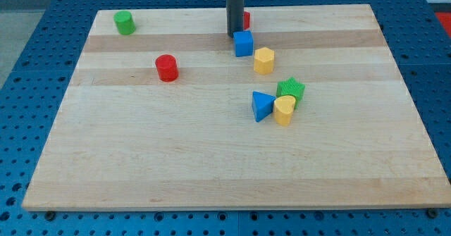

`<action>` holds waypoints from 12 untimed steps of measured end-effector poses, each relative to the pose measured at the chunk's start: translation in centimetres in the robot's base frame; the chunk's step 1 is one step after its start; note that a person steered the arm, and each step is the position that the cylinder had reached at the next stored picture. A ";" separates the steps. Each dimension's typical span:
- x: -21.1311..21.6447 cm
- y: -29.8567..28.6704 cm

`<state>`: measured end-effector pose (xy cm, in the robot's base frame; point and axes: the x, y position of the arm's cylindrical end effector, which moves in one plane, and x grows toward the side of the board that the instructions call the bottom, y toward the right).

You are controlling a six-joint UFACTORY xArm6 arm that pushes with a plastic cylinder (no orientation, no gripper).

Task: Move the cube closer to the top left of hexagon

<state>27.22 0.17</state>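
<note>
Blue cube (244, 44): small, rigid, likely light, slides easily on the worktop (211, 158). My tip (234, 34) (rod only, no claw to open or close) sits just upper-left of it; yellow hexagon (263, 60) just beyond, lower-right. Push its upper-left face.

pale wooden board (211, 165) carrying green cylinder (125, 22), red cylinder (167, 67), blue cube (244, 44), yellow hexagon (263, 60).
</note>
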 end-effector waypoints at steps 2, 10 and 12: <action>-0.9 0.0; -6.9 9.1; -7.6 7.4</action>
<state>19.67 7.55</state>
